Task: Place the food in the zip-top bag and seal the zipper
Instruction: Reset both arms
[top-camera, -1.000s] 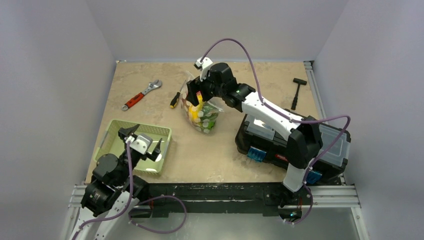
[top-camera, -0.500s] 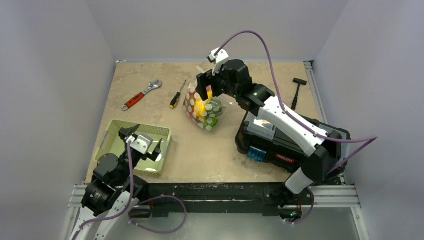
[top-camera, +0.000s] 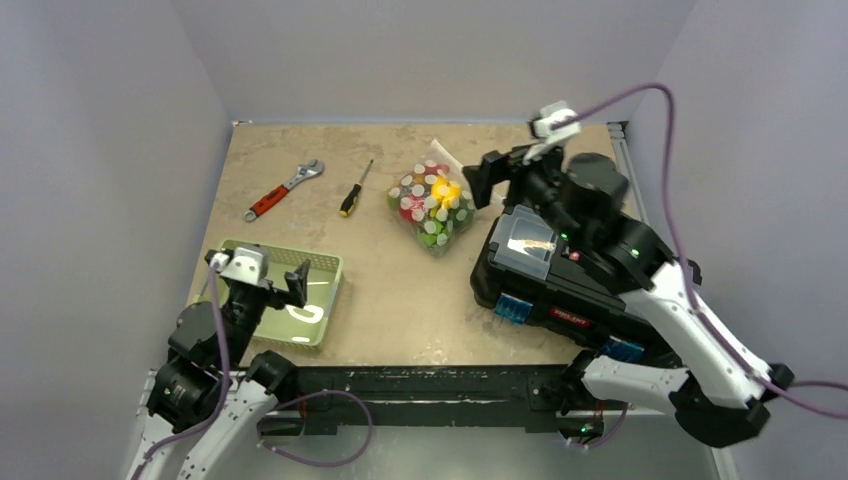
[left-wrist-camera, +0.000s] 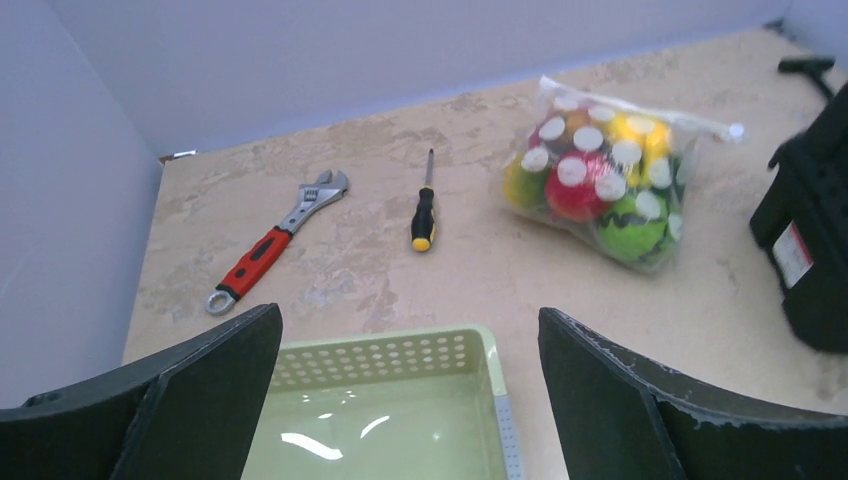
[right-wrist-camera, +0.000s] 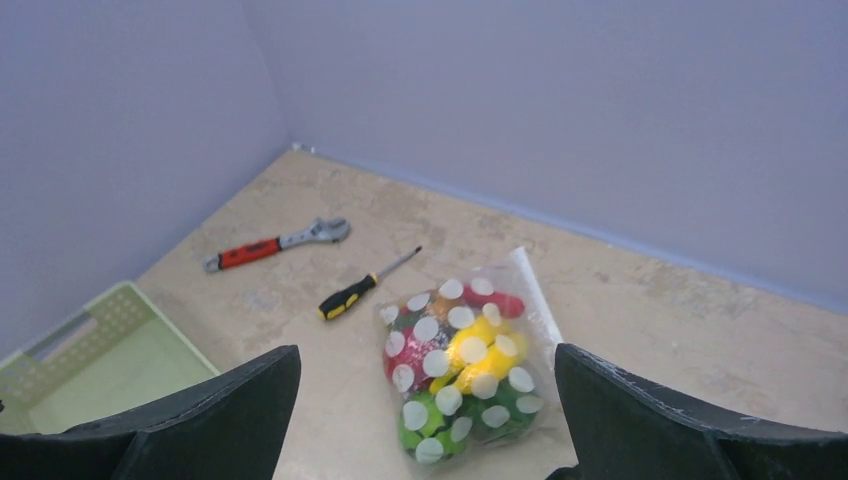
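Note:
The zip-top bag (top-camera: 432, 205), clear with white dots, lies flat on the table at mid-back. The food (right-wrist-camera: 478, 345) is inside it: red, yellow and green pieces packed together. The zipper (right-wrist-camera: 535, 295) is the thin strip along the bag's far-right edge; I cannot tell if it is pressed shut. My right gripper (top-camera: 487, 180) hovers open just right of the bag, apart from it, with nothing between its fingers (right-wrist-camera: 620, 410). My left gripper (top-camera: 257, 270) is open and holds nothing above the green basket (top-camera: 325, 268), far from the bag (left-wrist-camera: 600, 185).
A red-handled wrench (top-camera: 283, 188) and a black-and-yellow screwdriver (top-camera: 355, 190) lie left of the bag. A black toolbox (top-camera: 560, 285) stands on the right under my right arm. A hammer head (left-wrist-camera: 805, 65) shows at the far right. Walls close the back and sides.
My right gripper opened, let go of the bag and drew back up and to the right. The bag settled flat, a little further right. My left arm shifted slightly left.

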